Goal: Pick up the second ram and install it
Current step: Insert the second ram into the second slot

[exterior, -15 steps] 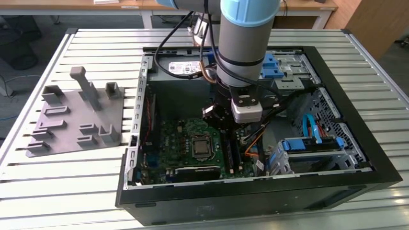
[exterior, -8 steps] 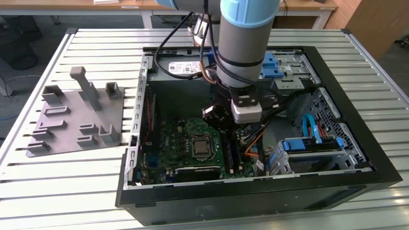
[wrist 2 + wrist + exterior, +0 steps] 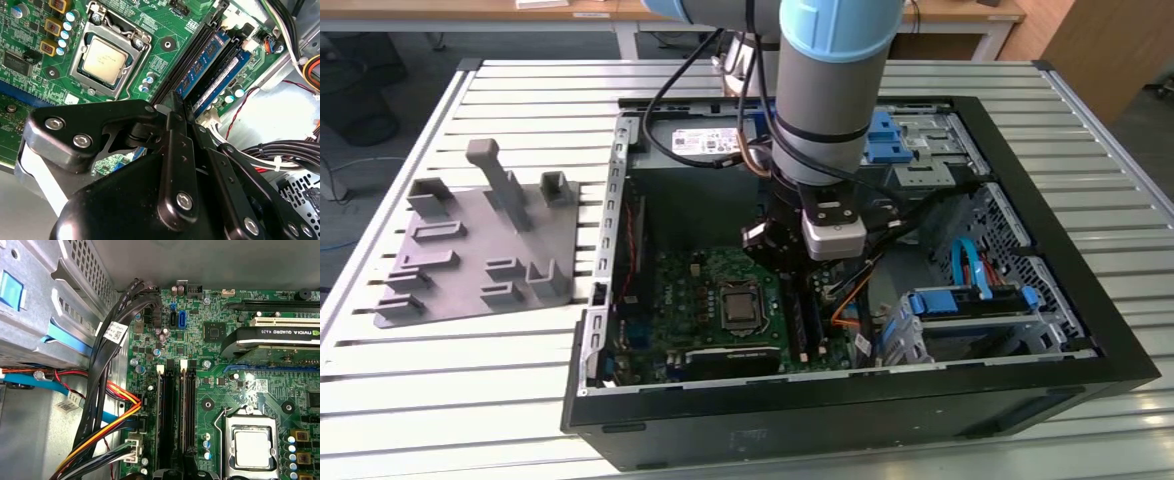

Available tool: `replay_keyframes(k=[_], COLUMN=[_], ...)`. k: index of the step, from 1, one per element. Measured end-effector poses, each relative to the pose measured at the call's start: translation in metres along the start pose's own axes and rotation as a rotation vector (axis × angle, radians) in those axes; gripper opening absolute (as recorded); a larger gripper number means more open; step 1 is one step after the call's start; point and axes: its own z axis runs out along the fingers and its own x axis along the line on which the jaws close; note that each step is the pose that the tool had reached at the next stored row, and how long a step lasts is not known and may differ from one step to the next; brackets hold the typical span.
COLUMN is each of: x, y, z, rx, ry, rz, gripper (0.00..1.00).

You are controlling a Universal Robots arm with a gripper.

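- I'm hovering my pincer (image 3: pixel 176 102) right over the motherboard's (image 3: pixel 30 30) RAM slots, fingers pinched narrow, gripping nothing.
- The second ram (image 3: pixel 218 75) is sitting in its slot straight ahead, long axis running away from my fingertips, beside the CPU socket (image 3: pixel 105 57).

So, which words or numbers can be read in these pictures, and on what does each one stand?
Graphics card: white maker's name and model on its black cover, not quoted here.
Cable tag: dark print, too small to read.
Power supply label: too blurred to read.
Motherboard: white lettering beside the parts, too small to read.
RAM label and processor lid: small print, too small to read.
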Motion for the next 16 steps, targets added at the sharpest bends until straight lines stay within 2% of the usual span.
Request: replay_keyframes(k=[11,12,13,14,15,16], x=[0.0,0.0,0.0,0.0,0.0,0.0], y=[-0.0001,-0.0002,-0.0001,-0.0001,-0.0001,-0.0001], z=[0.0005,0.0006,0.0006,0.0006,0.0006,0.0006], rx=[0.0004,0.0007,0.0006,0.0005,0.0005,0.0003], ry=[0.0001,0.0003,0.0002,0.0002,0.0002,0.0002], rz=[0.0,0.0,0.0,0.0,0.0,0.0], gripper=[0.13,0.14,0.2,0.2,0.26,0.26])
